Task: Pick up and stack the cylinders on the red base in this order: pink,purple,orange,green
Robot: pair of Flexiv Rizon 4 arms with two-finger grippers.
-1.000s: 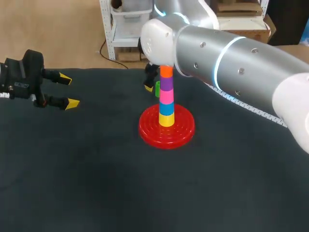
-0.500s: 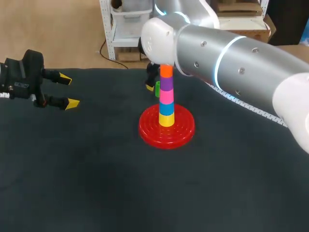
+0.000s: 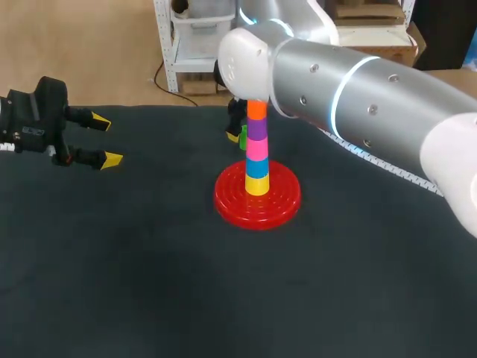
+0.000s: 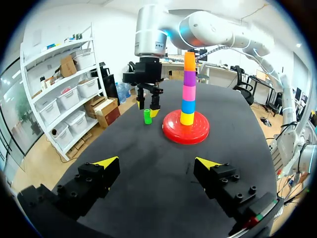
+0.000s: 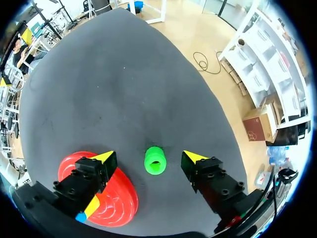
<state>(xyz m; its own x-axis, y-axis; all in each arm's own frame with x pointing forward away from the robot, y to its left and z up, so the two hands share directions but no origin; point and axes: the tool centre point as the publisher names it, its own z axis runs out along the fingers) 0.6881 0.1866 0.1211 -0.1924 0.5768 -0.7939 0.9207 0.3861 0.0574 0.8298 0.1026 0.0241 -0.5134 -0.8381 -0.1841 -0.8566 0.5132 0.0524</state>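
A red base (image 3: 279,203) holds a stack, bottom to top: yellow, blue, pink (image 3: 257,149), purple (image 3: 257,129), orange (image 3: 257,110). The green cylinder (image 3: 243,135) stands upright on the table just behind the stack, partly hidden by it. My right gripper (image 3: 237,131) hangs open directly above it. In the right wrist view the green cylinder (image 5: 155,160) lies below and between the spread fingertips (image 5: 194,157), untouched, with the red base (image 5: 114,198) beside one finger. My left gripper (image 3: 104,139) is open and empty at the table's far left. The left wrist view shows the green cylinder (image 4: 147,116) under the right gripper (image 4: 147,106).
A dark mat (image 3: 149,283) covers the whole table. My right arm (image 3: 358,97) crosses over the back right of the table toward the stack. No other loose objects lie on the mat.
The right gripper has shifted very slightly over the green cylinder. The left arm and the stack have not moved.
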